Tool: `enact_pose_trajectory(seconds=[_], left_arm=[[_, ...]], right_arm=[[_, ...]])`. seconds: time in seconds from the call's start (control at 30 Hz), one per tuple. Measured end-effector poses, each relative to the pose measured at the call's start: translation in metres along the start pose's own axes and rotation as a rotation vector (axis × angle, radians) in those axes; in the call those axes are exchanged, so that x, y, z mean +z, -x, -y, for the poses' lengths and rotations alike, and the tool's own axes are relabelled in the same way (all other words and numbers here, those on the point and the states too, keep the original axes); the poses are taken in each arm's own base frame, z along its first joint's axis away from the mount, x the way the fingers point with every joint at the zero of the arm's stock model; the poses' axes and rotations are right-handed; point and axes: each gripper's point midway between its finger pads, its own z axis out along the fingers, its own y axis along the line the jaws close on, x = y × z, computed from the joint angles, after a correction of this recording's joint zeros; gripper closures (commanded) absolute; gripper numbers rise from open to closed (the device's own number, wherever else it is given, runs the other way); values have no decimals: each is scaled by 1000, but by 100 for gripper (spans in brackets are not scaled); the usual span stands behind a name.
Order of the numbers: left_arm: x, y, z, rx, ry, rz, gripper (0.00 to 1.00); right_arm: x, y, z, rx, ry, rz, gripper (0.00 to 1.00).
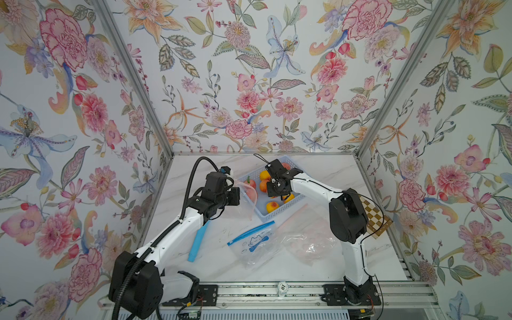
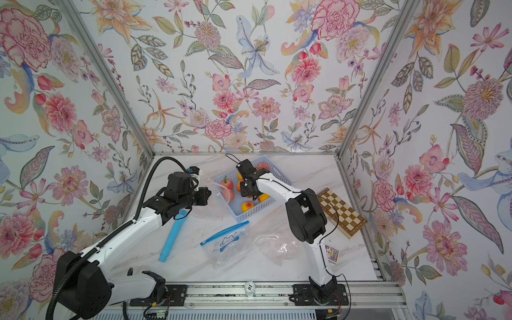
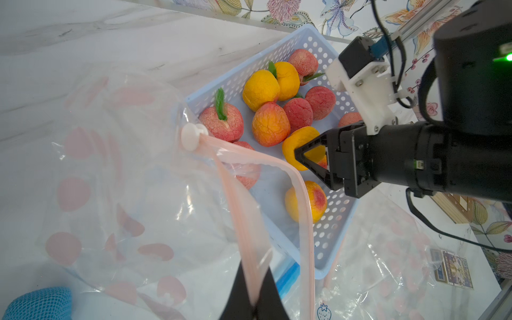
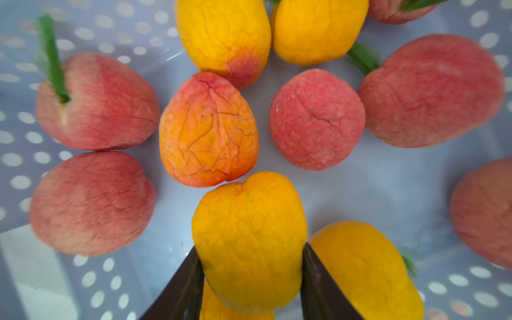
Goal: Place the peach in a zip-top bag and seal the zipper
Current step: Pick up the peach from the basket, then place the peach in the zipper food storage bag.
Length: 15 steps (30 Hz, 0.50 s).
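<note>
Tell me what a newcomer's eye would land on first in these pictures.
The loud floral wallpaper on all three walls hits first. Next comes the blue basket of red and yellow peaches at the back of the table, where the right gripper pinches a yellow peach from both sides. Just beside the basket, the left gripper holds a pink-spotted zip-top bag by its open zipper edge.

Bright, even, diffuse light filling both top views; shadows lying soft on marble table. Glare glinting off crumpled bag. Right wrist view blurring toward edges: basket wall softening, yellow peach showing sharp.
</note>
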Motion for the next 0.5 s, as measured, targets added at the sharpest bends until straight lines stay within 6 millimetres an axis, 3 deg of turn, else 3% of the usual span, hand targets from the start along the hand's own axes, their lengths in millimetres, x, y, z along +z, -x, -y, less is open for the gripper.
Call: enact_pose_trajectory(seconds=[0.27,0.5], left_arm=[[1,4,1,-8,-6,17,100],[5,5,1,-19,-7,18,100]], right_arm=[[-69,22,-24,-5,125,178,61],[-112,23,-56,-26,289,271,60]])
